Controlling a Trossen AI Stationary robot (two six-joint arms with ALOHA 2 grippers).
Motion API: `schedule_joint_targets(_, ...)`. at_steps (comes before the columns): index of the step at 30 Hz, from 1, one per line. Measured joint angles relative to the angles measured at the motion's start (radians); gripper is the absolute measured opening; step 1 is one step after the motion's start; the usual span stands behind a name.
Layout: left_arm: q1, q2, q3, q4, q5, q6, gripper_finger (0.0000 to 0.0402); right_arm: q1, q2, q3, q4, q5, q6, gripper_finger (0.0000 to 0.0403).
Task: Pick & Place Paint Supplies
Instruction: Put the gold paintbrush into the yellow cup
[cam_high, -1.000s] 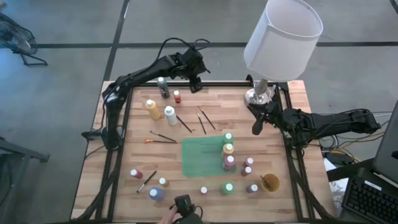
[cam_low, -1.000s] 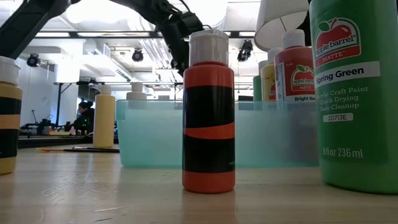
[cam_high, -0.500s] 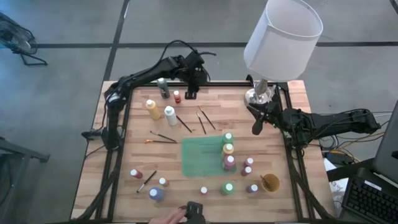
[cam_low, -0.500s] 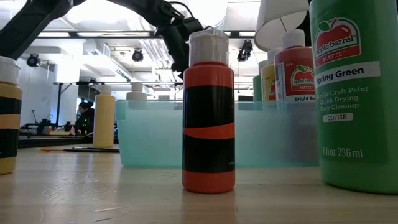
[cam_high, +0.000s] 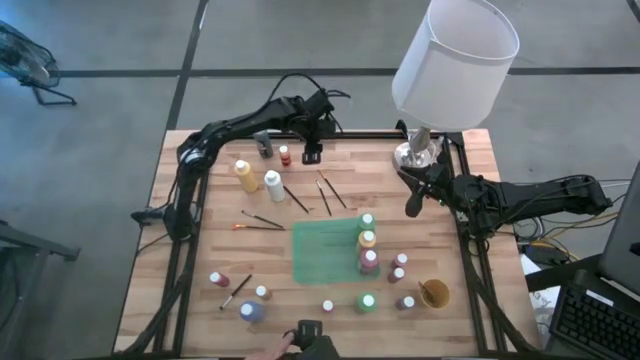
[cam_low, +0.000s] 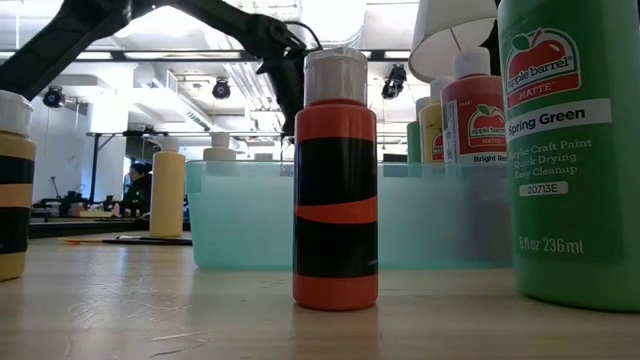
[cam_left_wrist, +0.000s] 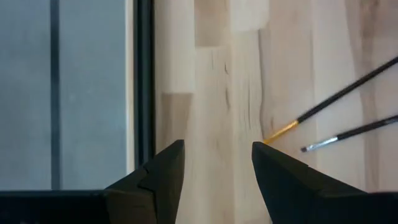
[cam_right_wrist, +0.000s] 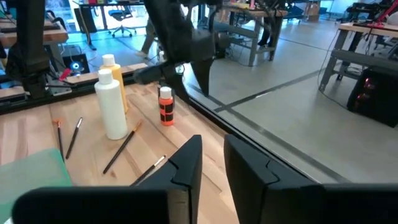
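Left claw (cam_high: 312, 153) over the far edge of the bench (cam_high: 215, 255), fingers parted with nothing between them, bare wood showing through the gap in the left wrist view. Just beside it: small red bottle (cam_high: 285, 156) and grey bottle (cam_high: 263, 143), upright. Nearer in, yellow bottle (cam_high: 244, 176) and white bottle (cam_high: 273, 185), then thin brushes (cam_high: 329, 191) lying loose on the wood (two brush tips visible past the left fingers (cam_left_wrist: 278, 180)). Right claw (cam_high: 412, 205) by the lamp base (cam_high: 416, 154), over the right side of the bench, fingers nearly together, holding nothing. Green bin (cam_high: 325, 251) mid-bench with green, yellow and red bottles (cam_high: 367, 243) in a row along its right edge. More small bottles scattered along the near edge, beside a tan cup (cam_high: 434, 293).
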Motion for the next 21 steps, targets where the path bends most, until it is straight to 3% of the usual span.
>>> schedule_joint_targets(7,-0.006,0.064,0.000,-0.032,0.030,0.208,0.0193,0.000,0.000,0.000,-0.003,0.000,0.000,0.0046)
schedule_joint_targets(16,-0.016,0.128,0.000,-0.028,0.022,0.177,0.0193,0.000,0.000,0.000,-0.003,0.000,-0.008,0.0054)
schedule_joint_targets(21,-0.025,0.132,0.000,-0.044,0.071,0.279,0.0193,0.000,0.000,0.000,-0.003,0.000,-0.008,0.0069)
